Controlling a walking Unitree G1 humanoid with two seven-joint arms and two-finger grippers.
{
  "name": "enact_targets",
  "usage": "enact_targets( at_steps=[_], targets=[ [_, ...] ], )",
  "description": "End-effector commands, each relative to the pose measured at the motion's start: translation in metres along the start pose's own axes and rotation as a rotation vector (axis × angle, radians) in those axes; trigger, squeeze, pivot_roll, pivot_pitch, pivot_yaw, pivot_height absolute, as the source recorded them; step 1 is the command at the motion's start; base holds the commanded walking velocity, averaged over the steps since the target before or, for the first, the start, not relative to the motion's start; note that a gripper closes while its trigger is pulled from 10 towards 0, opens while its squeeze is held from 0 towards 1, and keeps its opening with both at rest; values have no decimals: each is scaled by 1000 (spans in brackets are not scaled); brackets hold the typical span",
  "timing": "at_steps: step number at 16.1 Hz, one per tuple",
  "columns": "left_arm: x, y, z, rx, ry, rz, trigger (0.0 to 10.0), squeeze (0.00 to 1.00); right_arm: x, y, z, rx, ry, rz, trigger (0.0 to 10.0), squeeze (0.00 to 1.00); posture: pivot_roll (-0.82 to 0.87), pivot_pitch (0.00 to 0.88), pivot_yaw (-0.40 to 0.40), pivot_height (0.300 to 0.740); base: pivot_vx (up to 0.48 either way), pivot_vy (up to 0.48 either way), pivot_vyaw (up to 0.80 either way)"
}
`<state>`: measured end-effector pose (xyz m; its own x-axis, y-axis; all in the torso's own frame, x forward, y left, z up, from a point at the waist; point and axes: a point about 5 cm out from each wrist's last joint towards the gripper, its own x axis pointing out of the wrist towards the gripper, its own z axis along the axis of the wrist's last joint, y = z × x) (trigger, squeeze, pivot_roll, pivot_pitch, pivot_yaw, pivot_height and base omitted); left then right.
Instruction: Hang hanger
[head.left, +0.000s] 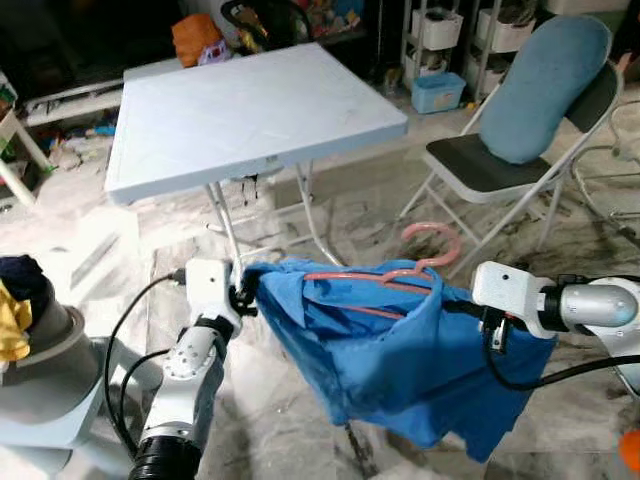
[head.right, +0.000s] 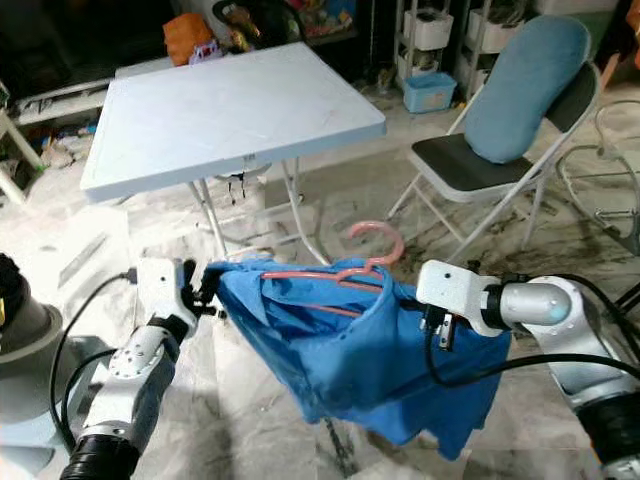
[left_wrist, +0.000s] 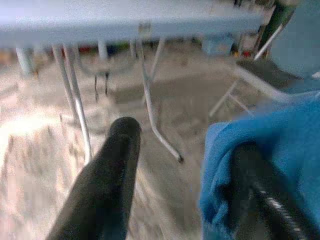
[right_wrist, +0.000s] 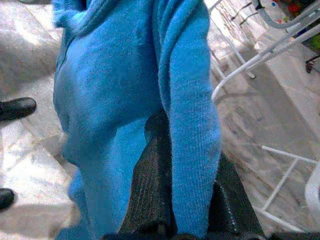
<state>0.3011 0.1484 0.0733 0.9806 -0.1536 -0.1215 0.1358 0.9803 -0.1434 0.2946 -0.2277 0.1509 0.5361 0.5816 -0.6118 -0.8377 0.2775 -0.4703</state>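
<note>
A blue shirt (head.left: 390, 350) hangs on a pink hanger (head.left: 372, 279) stretched between my two grippers, above the marble floor. The hanger's hook (head.left: 437, 240) sticks up near the right end. At the shirt's left end, my left gripper (head.left: 245, 290) is open; in the left wrist view one finger (left_wrist: 115, 165) is bare and the blue cloth (left_wrist: 270, 145) drapes over the other. At the right end, my right gripper (head.left: 460, 305) is shut on the shirt; in the right wrist view a fold of blue cloth (right_wrist: 187, 115) runs between its fingers (right_wrist: 152, 185).
A white folding table (head.left: 250, 110) stands straight ahead. At the right is a folding chair (head.left: 480, 165) with a blue cushion (head.left: 545, 85). Storage racks (head.left: 440, 40) line the back wall.
</note>
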Motion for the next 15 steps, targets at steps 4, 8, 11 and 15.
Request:
enact_targets(
  at_steps=[4,8,11,15],
  targets=[
    [-7,6,2,12,-14,37,10000,1000,-6,-19,15,-42,-44,-63,10000,0,-146,0,93,740,0,0,0],
    [-4,-21,12,17,-45,-137,10000,1000,7,-17,19,-28,-37,-75,10000,0,-149,0,95,740,0,0,0],
    [0,-29,12,123,-42,-170,10000,1000,22,-12,24,-1,-58,-88,10000,0,-146,0,95,740,0,0,0],
    [10,-31,12,312,-34,-120,10000,1000,38,-3,23,48,-52,-108,10000,0,-148,0,100,740,0,0,0]
  ],
)
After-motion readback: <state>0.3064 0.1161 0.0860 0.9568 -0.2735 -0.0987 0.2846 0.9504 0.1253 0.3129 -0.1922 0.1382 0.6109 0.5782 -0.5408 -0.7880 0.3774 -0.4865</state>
